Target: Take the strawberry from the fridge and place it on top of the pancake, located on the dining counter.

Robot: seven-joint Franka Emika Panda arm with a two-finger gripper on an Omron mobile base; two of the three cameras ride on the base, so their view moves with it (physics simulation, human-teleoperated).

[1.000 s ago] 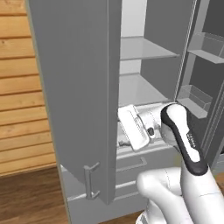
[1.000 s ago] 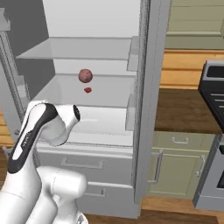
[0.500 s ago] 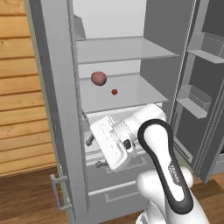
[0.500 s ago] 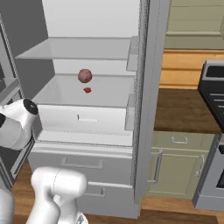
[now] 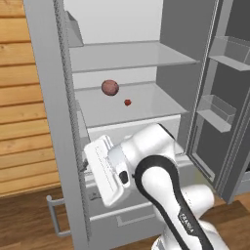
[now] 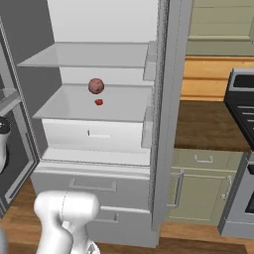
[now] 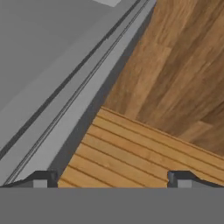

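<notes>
The fridge (image 5: 53, 122) stands open, and its frame (image 6: 168, 124) also shows in the right base view. On its middle clear shelf lies the tiny red strawberry (image 5: 127, 102) (image 6: 98, 102), just in front of a larger pinkish-brown ball (image 5: 110, 87) (image 6: 95, 85). My white hand (image 5: 103, 172) hangs low, below the shelf, against the edge of the left door, well under and left of the strawberry. In the hand view my gripper (image 7: 111, 178) is open, with nothing between its tips, facing the grey door face, wooden floor and plank wall. The pancake and the dining counter are out of view.
The right door (image 5: 219, 112) with clear bins stands open on the right. Grey lower drawers (image 6: 94, 184) sit under the white crisper box (image 6: 94, 134). A brown worktop on green cabinets (image 6: 208, 124) and a stove (image 6: 243, 99) lie to the fridge's right.
The left fridge door has swung wider open, uncovering the shelf in the left base view. My arm has swept left and down along with the door's edge.
</notes>
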